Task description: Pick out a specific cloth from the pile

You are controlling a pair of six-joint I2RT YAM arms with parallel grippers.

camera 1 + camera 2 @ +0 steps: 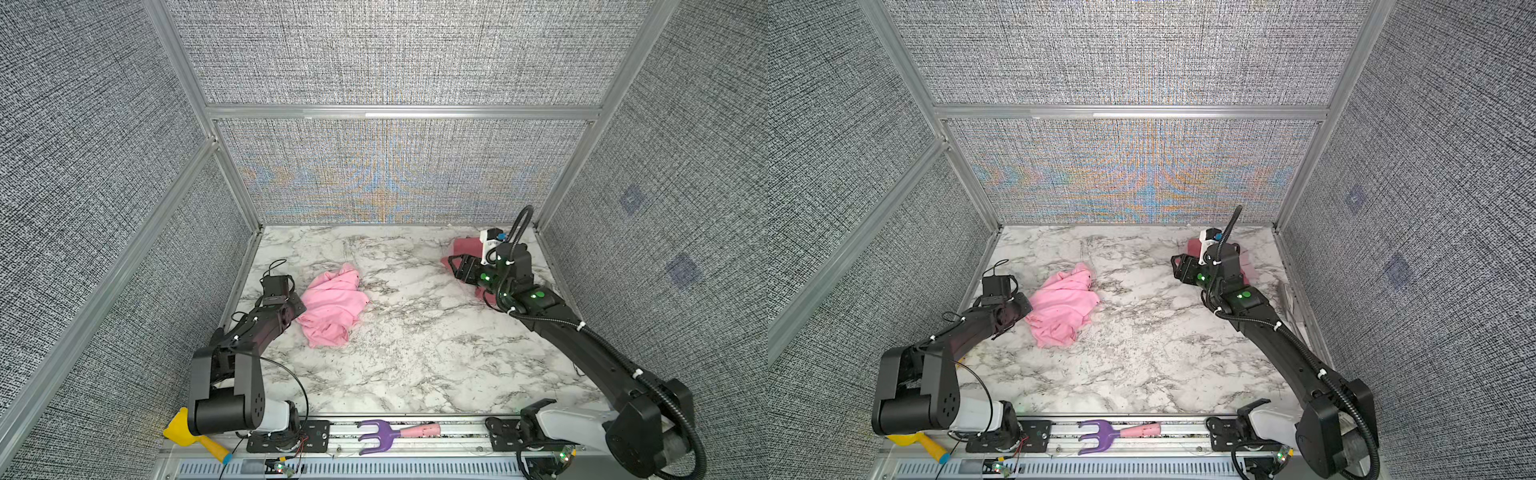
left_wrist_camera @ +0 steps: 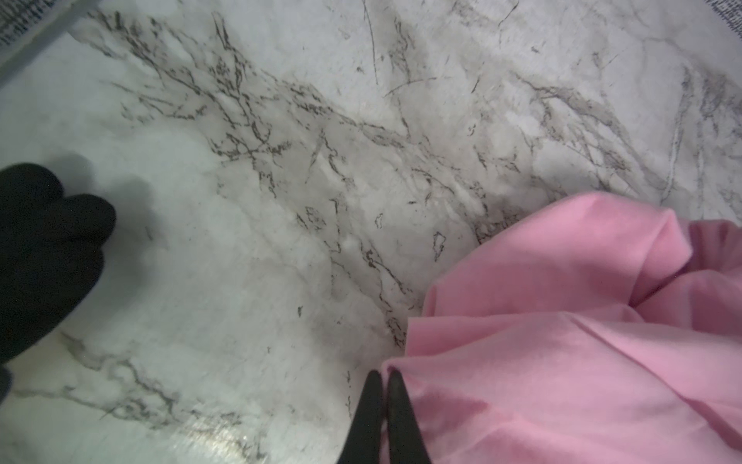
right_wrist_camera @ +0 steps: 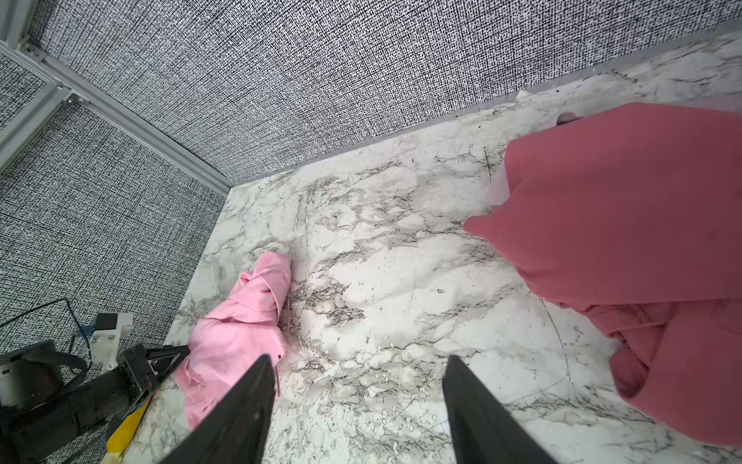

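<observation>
The left gripper (image 2: 384, 375), closed, is found at the edge of the pink cloth (image 1: 331, 307) (pinch unconfirmed); the right gripper (image 3: 359, 357), open, is seen well apart.

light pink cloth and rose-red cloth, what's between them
Only bare marble table lies between the light pink cloth and the rose-red cloth, clearest in the right wrist view.

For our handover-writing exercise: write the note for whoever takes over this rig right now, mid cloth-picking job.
Left gripper: shut, tips at the edge of the light pink cloth; a pinch cannot be confirmed.
Right gripper: open, empty, beside the rose-red cloth near the far right corner.
Done: the two cloths lie apart on the table.
To do: probably only confirm that cloth is free.
</observation>
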